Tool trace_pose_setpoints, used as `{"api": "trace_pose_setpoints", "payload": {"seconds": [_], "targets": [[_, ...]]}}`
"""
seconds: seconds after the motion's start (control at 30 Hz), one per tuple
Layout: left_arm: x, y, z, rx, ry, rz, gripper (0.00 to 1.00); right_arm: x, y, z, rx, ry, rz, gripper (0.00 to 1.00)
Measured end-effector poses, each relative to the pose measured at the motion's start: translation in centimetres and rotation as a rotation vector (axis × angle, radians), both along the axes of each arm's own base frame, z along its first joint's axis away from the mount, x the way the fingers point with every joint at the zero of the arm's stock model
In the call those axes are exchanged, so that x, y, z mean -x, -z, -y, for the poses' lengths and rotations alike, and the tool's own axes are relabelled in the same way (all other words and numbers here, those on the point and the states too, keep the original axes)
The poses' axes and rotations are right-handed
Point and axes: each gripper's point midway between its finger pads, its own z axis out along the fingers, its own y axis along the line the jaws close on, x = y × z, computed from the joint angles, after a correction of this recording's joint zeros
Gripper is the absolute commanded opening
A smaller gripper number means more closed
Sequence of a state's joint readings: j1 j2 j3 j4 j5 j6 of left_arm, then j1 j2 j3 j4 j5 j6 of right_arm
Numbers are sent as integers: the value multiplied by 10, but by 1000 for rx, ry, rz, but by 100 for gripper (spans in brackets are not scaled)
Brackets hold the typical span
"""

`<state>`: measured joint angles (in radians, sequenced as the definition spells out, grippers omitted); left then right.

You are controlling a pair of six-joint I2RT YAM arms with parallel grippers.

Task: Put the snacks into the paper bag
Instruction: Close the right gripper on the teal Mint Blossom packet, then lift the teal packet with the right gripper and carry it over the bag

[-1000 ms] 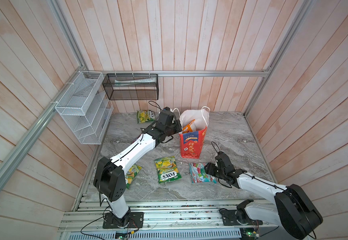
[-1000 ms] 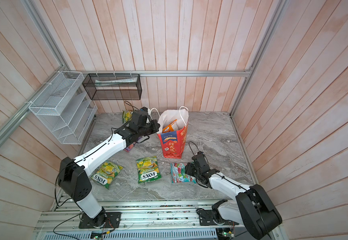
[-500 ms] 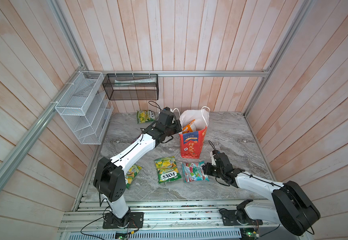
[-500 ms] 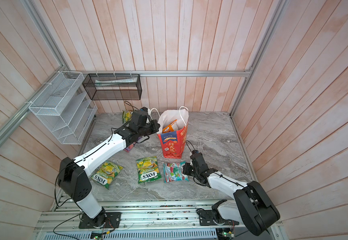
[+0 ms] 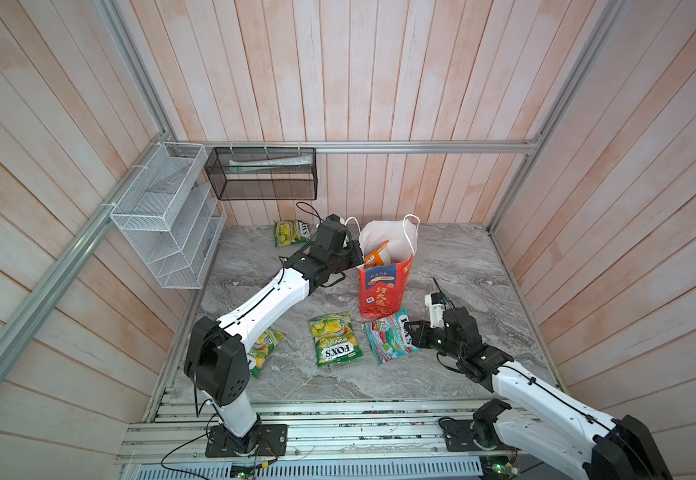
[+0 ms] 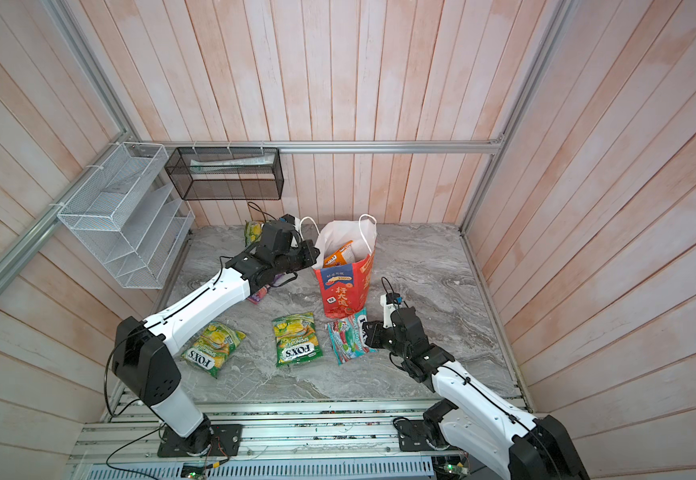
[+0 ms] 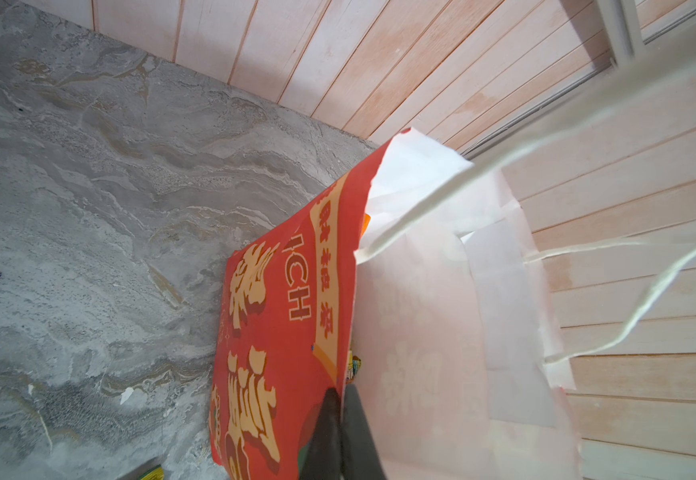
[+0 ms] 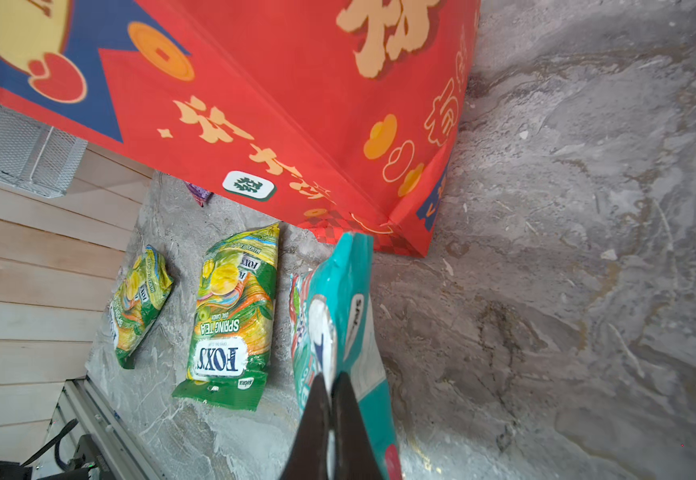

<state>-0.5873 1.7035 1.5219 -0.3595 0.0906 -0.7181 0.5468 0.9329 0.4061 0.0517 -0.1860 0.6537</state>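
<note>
The flat, glossy teal-and-red candy packet (image 8: 338,291) is being lifted off the grey marbled worktop (image 5: 462,266), just in front of the tall red paper bag with white lining and white cord handles (image 5: 383,286). The right tool (image 8: 329,386) is clamped on the packet's near edge. That hold is on a thin, slippery margin, so I judge the packet could slide free on the lift, or swing and catch the bag's front wall instead of clearing the rim. The left tool (image 7: 340,399) is clamped on the bag's rim, one finger inside and one outside. A tug there could tear the paper or tip the bag, spilling the orange-and-white packet (image 5: 376,257) standing inside. A green-yellow packet (image 5: 334,338) lies just beside the pinched one and could be dragged along.
</note>
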Motion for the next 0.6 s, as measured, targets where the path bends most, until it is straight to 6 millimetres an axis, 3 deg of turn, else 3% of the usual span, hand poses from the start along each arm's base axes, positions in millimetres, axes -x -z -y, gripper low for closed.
{"api": "trace_pose_setpoints", "payload": {"seconds": [0.23, 0.6], "targets": [[2, -1, 1, 5, 9, -2, 0, 8, -31, 3, -40, -16, 93, 0], [5, -1, 6, 5, 21, -2, 0, 18, -103, 37, -71, 109, 288, 0]]}}
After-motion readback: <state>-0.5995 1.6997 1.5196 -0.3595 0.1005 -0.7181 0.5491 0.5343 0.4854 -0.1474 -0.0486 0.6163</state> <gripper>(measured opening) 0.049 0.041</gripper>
